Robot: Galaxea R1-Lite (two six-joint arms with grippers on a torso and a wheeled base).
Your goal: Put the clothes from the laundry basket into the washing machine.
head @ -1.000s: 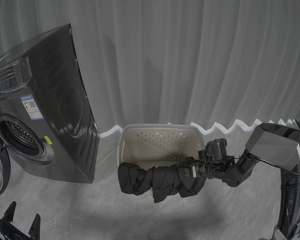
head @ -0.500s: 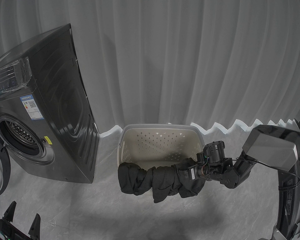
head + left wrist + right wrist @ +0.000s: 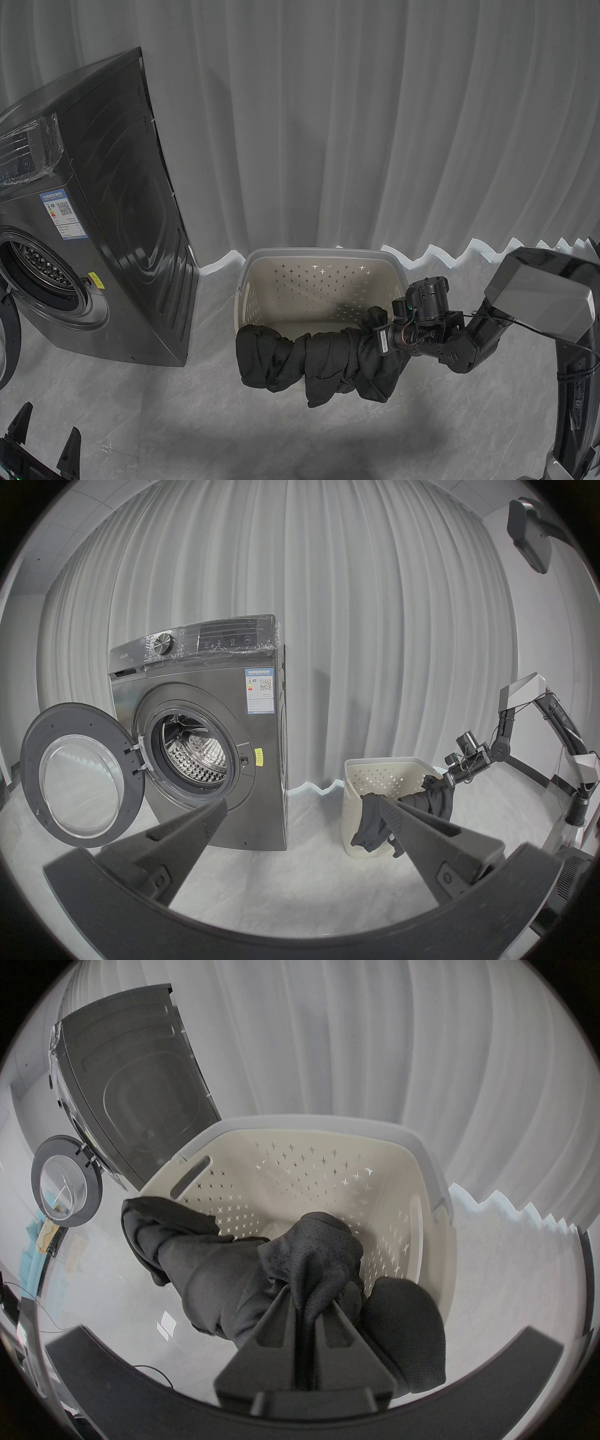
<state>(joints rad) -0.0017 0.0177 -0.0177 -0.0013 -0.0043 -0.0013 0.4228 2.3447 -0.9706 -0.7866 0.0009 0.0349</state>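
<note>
Laundry scene, floor level. The basket (image 3: 319,253) stands on the floor before the curtain (image 3: 375,125), with the washing machine (image 3: 119,206) near it on the robot's left. The two are apart.

Clothes (image 3: 319,359) – one dark, twisted bundle – lie draped along the basket's near rim from its left corner to its right corner. Folds hang down outside the wall, clear of the basket's inside.

Right jaws: narrow, closed on the bundle's right end at the basket's near right corner. In the right wrist view the cloth (image 3: 219,1272) enters between the two fingertips (image 3: 284,1300) and bunches in a hump just beyond them. The rest trails away from the jaws across the rim (image 3: 312,1122).

Left jaws: wide apart, holding nothing, high above the floor at the near left – well apart from basket and bundle.

In the left wrist view the machine (image 3: 212,667) has its door (image 3: 69,774) swung fully open, so the drum (image 3: 190,755) shows. The basket (image 3: 381,774) stands beside it with the cloth (image 3: 375,817) over its rim.
</note>
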